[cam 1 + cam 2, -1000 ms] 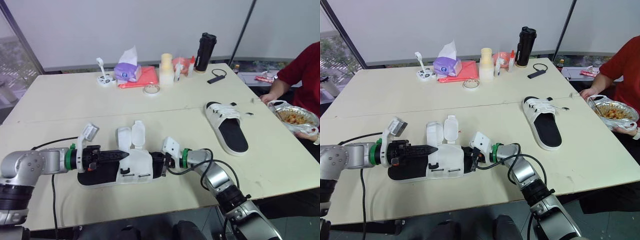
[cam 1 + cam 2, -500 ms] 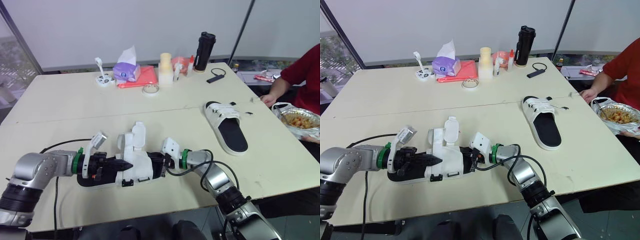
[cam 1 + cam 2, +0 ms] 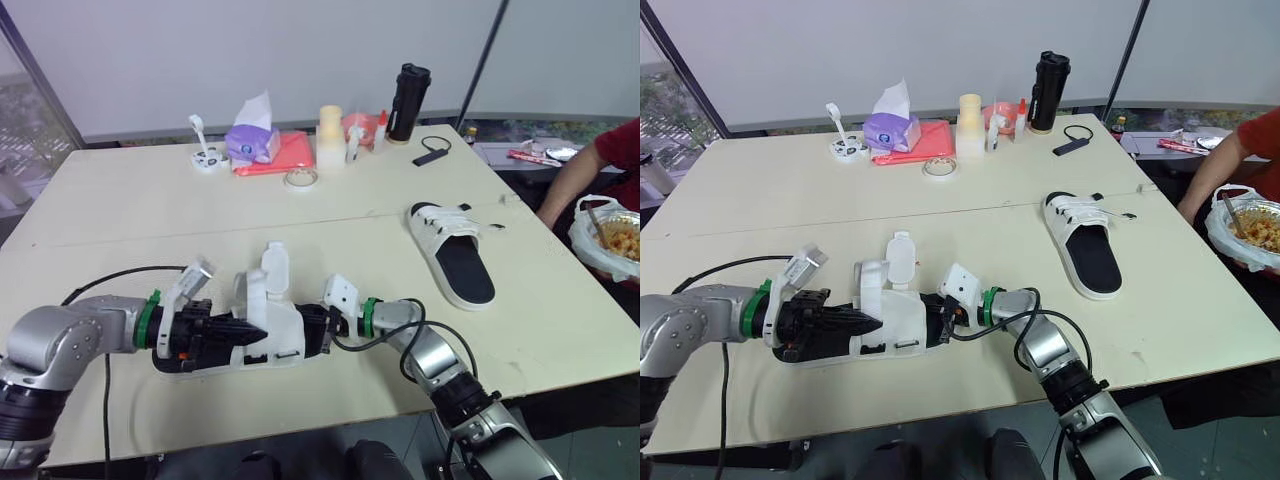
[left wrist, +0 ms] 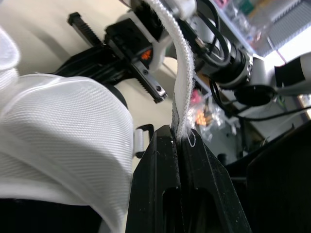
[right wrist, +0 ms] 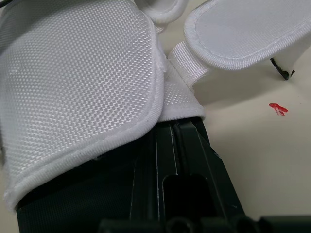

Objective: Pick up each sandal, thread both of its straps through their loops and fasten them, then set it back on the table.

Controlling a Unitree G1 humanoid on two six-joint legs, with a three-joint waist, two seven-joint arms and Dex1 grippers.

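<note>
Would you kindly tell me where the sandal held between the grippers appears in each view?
Left eye view: sandal low centre, between left gripper and right gripper.
Right eye view: sandal low, left of centre.
Left wrist view: its white upper beside the fingers.
Right wrist view: upper against the fingers.
Landmark: its raised strap.

Cream table with a seam, pale wall behind, daylit window at the left

No word, brand or number can be read anywhere. The purple tissue pack near the table's far edge has a pale patch on its front, and the small bottle there may carry a label, but both are too small to make out.
</note>
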